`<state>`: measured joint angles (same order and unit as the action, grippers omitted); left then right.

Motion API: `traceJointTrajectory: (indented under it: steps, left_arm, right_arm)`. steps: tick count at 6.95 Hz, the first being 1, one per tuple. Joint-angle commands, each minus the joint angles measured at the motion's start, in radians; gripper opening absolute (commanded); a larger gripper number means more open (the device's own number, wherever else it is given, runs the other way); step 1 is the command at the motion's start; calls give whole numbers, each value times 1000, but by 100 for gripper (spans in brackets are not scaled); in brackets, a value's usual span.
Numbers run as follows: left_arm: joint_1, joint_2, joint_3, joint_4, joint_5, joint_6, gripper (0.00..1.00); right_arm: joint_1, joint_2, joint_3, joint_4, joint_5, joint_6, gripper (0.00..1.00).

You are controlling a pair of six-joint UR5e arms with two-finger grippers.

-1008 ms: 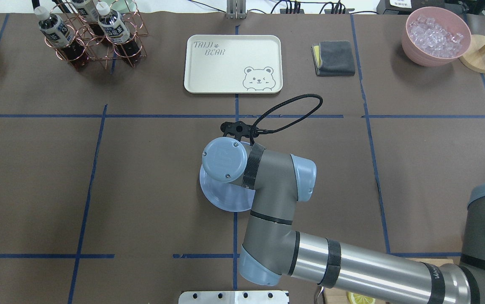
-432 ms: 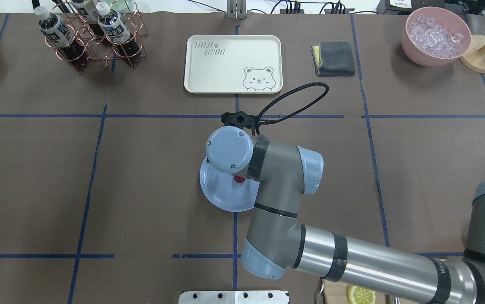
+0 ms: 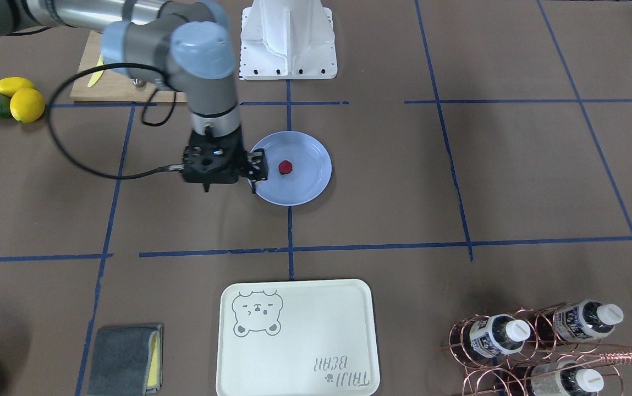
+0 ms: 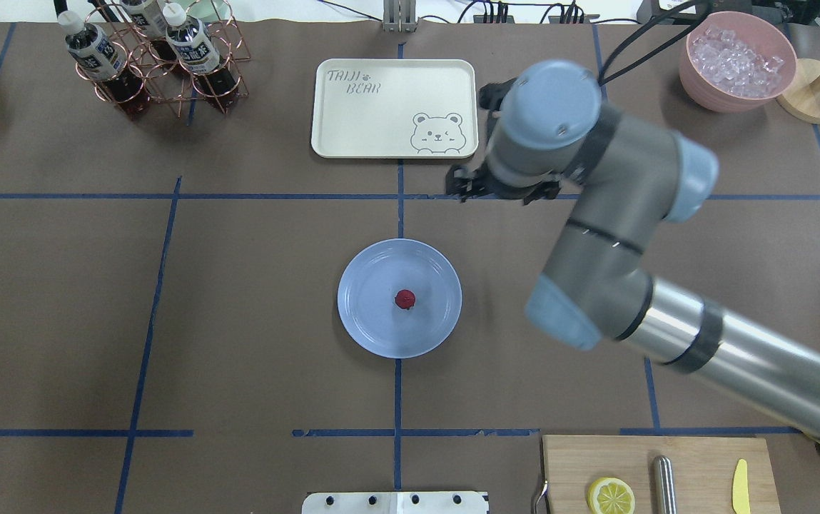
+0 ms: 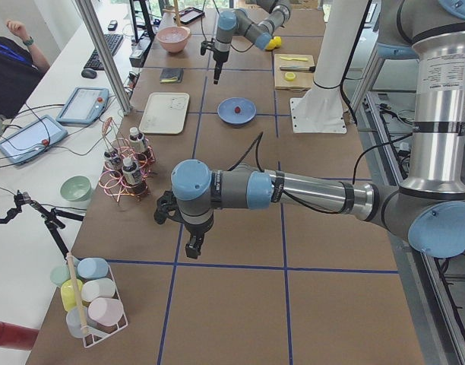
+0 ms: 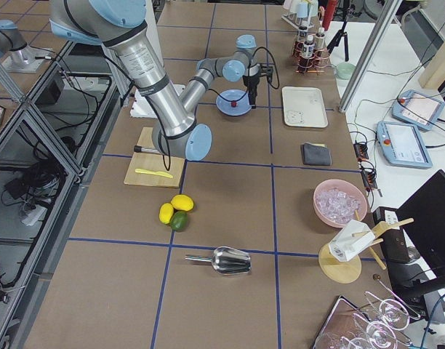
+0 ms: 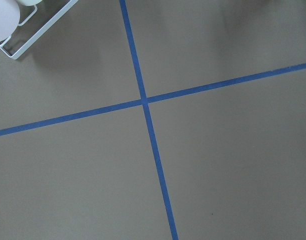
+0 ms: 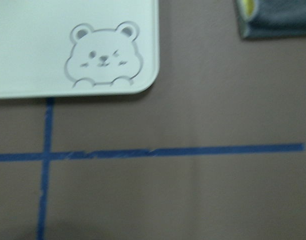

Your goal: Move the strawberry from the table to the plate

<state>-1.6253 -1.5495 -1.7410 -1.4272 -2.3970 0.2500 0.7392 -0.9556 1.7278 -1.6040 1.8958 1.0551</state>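
Strawberry (image 4: 405, 299), tiny and red, lies near the middle of the round light blue glossy plate (image 4: 367, 300) on the brown paper-covered table (image 4: 238, 321) with blue tape lines, untouched by the right gripper (image 3: 257, 169), whose fingers stand apart and empty, while I cannot tell how the left gripper (image 5: 191, 244) stands.

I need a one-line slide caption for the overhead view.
Strawberry resting on the blue plate, right arm near the bear tray.
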Motion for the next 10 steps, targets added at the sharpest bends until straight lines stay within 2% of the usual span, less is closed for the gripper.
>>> traceJointTrajectory:
  steps: [1,3,4,6,7,10]
  left_arm:
    - [1,3,9,4,4,2,100]
    - [-1,11,1,4,4,2,100]
    - [-1,11,0,4,4,2,100]
    - [-2,12,-3,4,4,2,100]
    - [-2,12,-3,4,6,2,100]
    - [-2,12,-8,5,6,2,100]
  right_arm:
    - [329,-192,36,1,234,-499,100]
    - [550,-352,29,-1,330,-883,100]
    - [619,-424,29,2,339,-964,100]
    - [741,-654,23,77,319,-963,100]
    - [817,-698,-18,108,309,-971,100]
    - [848,-787,-27,159,328,-1048,100]
